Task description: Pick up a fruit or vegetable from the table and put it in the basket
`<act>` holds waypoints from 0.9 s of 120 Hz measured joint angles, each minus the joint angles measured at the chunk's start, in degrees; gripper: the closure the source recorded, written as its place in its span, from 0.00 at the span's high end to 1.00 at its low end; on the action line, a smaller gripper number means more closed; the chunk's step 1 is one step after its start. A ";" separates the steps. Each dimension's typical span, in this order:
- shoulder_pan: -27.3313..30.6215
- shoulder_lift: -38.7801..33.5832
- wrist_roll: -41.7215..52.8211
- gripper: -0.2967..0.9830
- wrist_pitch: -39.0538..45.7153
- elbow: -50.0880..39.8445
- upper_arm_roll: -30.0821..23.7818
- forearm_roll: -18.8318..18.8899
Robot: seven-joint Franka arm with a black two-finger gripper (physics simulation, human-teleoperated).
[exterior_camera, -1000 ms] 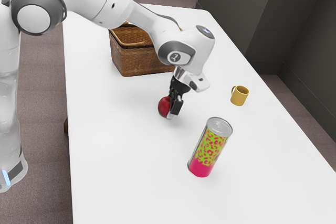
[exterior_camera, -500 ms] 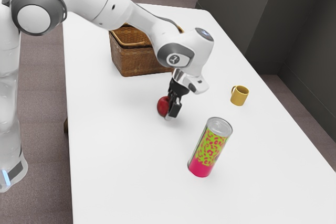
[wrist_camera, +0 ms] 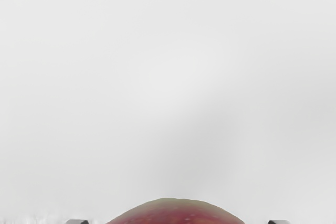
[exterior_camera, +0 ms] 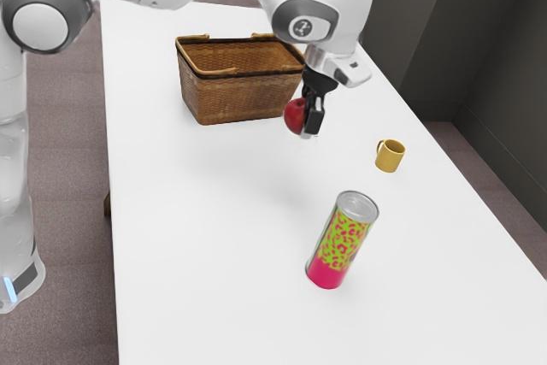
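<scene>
My gripper is shut on a red apple, held up off the table beside the near right corner of the wicker basket in the exterior view. The right side of the apple is partly hidden by a finger. The basket stands upright with its top uncovered and its handles folded to the rim. In the wrist view the apple bulges up at the lower edge, between the tips of my gripper.
A tall pink and green can stands on the white table, toward the exterior view's bottom. A small yellow mug sits near the table's right edge in that view.
The apple has risen off the table with my gripper and moved up and toward the exterior view's right. More of the basket is uncovered by the arm. Can and mug have stayed put.
</scene>
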 joint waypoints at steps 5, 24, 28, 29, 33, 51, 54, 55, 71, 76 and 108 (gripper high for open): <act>-0.98 -0.54 0.27 0.46 -1.15 0.39 1.31 0.56; -6.19 -1.55 2.29 0.47 -4.38 4.02 11.80 1.57; -6.19 -1.63 2.83 0.47 -4.98 5.27 13.59 1.71; -6.20 -1.64 2.96 0.47 -5.13 5.58 14.06 1.76; -6.15 -1.65 3.55 0.47 -5.63 6.56 15.98 1.92; 2.65 -1.23 6.53 0.47 -6.70 8.07 18.12 2.14; 4.96 -1.11 7.09 0.47 -6.69 8.37 17.99 2.16; 5.75 -1.05 7.28 0.47 -6.68 8.49 17.95 2.17; 16.78 0.82 10.23 0.47 -6.25 10.08 17.84 2.18; 18.20 0.94 11.04 0.47 -6.08 10.23 17.79 2.13; 11.37 0.77 14.98 0.56 -5.53 10.29 18.77 -0.13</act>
